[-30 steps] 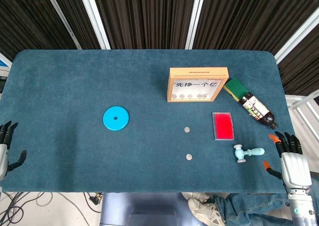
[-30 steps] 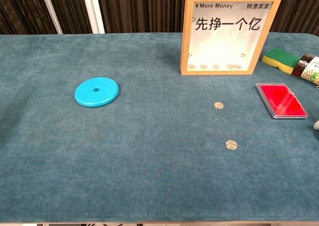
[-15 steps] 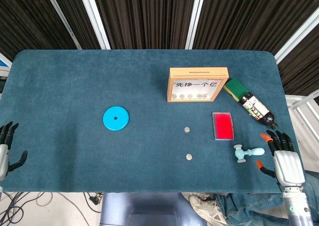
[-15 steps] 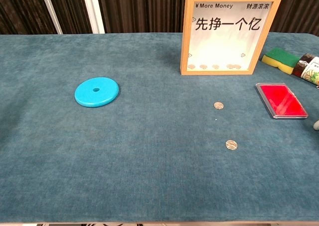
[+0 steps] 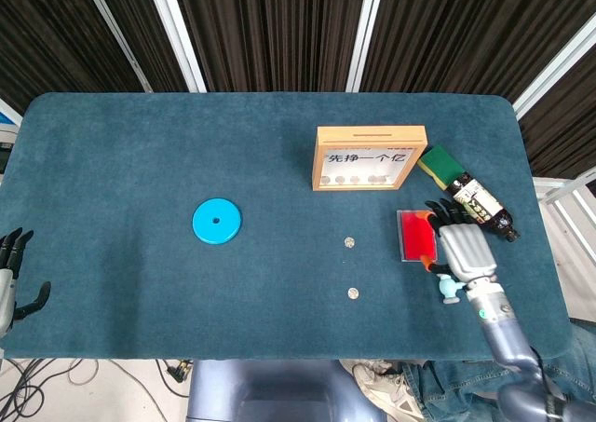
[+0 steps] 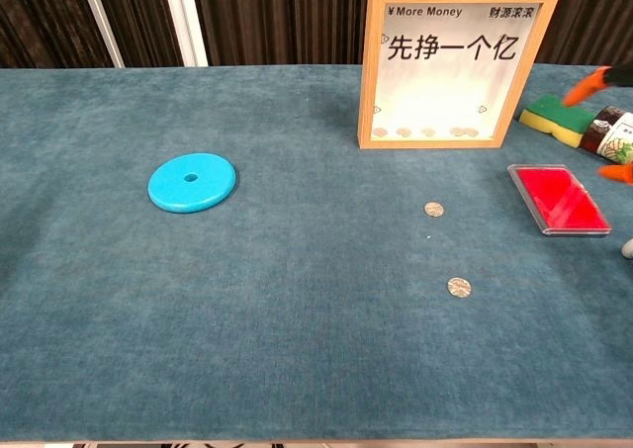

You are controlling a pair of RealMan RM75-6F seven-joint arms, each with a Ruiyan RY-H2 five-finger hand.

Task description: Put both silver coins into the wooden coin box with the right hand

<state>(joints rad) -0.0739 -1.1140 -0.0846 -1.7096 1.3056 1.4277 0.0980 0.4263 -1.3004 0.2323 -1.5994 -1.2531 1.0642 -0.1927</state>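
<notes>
The robot's right hand (image 5: 460, 248) hovers palm-down over the flat red rectangular case (image 5: 413, 237), fingers spread and holding nothing; two small silver coins (image 5: 349, 242) (image 5: 353, 292) lie on the teal cloth table (image 5: 140, 161), near the upright wooden-framed coin box (image 5: 369, 157); the left hand (image 5: 11, 278) rests open at the table's edge

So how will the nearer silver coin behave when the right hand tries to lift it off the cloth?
The nearer silver coin lies flat on the blue felt table, so it probably offers fingers little edge. Thin and smooth-looking, it may slip. Pushed, it likely slides rather than rolls.
</notes>
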